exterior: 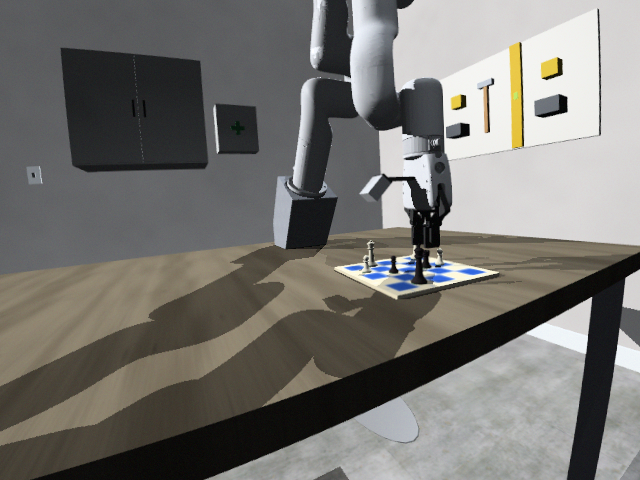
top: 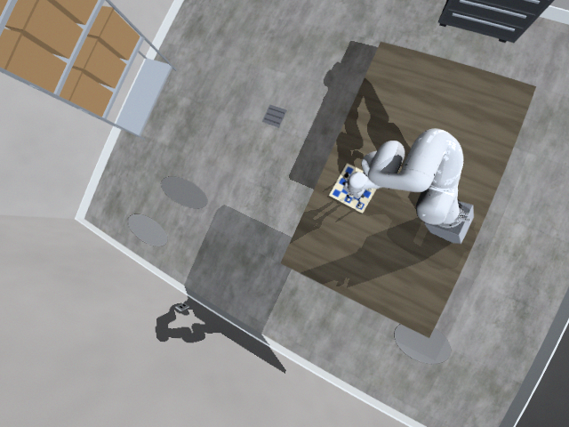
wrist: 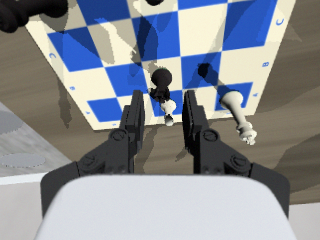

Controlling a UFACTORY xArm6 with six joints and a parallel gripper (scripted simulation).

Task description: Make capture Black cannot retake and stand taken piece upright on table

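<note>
The small blue-and-cream chessboard (exterior: 413, 274) lies on the wooden table; it also shows in the top view (top: 353, 188) and the wrist view (wrist: 165, 55). My gripper (exterior: 424, 238) hangs straight down over the board, just above the pieces. In the wrist view its fingers stand partly open with nothing between them. Below the gap stand a small white pawn (wrist: 169, 107) and a black pawn (wrist: 161, 82) on the square beyond it. A taller white piece (wrist: 239, 117) stands to the right near the board's edge. A tall black piece (exterior: 419, 268) stands at the board's near side.
More pieces stand on the board: a tall white piece (exterior: 370, 252), a white pawn (exterior: 366, 264) and a black pawn (exterior: 393, 264). The arm's base (exterior: 302, 217) stands behind the board.
</note>
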